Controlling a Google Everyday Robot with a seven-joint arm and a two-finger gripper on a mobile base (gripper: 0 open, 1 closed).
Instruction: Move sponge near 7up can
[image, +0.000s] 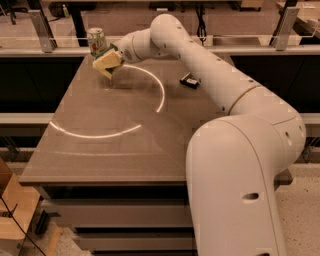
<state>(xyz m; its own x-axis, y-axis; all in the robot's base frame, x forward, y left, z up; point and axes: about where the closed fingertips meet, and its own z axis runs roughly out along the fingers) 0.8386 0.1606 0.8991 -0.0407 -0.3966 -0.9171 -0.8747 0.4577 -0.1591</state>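
The 7up can, white and silver with green markings, stands upright at the far left corner of the table. My gripper is just right of the can and slightly nearer. It is opening around the sponge, whose pale yellow foam faces the camera with a strip of dark green top along its upper edge. The sponge hangs tilted a little above the tabletop, with its shadow below it. It sits close to the can, and I cannot tell if they touch.
A flat black packet lies on the table to the right, under my arm. A railing with posts runs behind the table. A wooden box stands on the floor at lower left.
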